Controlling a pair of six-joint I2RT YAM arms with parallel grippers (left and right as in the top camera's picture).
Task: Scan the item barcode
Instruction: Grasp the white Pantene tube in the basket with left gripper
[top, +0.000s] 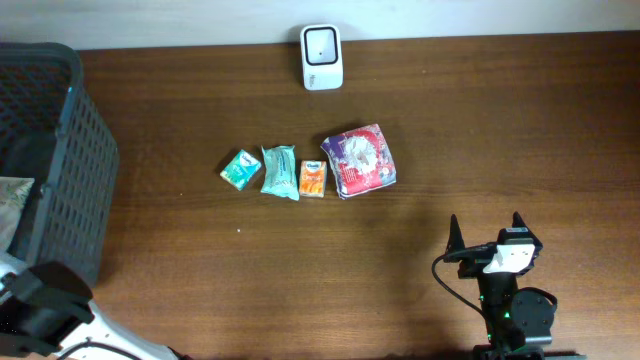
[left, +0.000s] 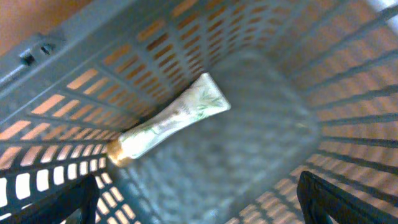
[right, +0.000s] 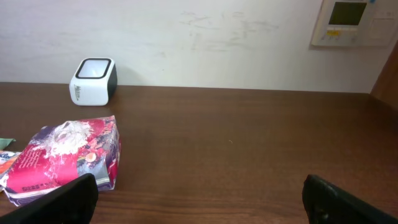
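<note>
Counting four packets in one row on the tabletop (top: 480, 120): one small teal packet (top: 240, 169), one teal wipes pack (top: 279, 170), one orange packet (top: 313, 179), one red-purple bag (top: 359, 160). Beyond them, one white scanner (top: 322, 57) at the far edge. Inside one grey basket (top: 60, 150), one tube (left: 171, 118), with the left fingers (left: 339, 200) spread wide over it, empty. Right fingers (top: 455, 235) spread wide too, empty, apart from the bag.
</note>
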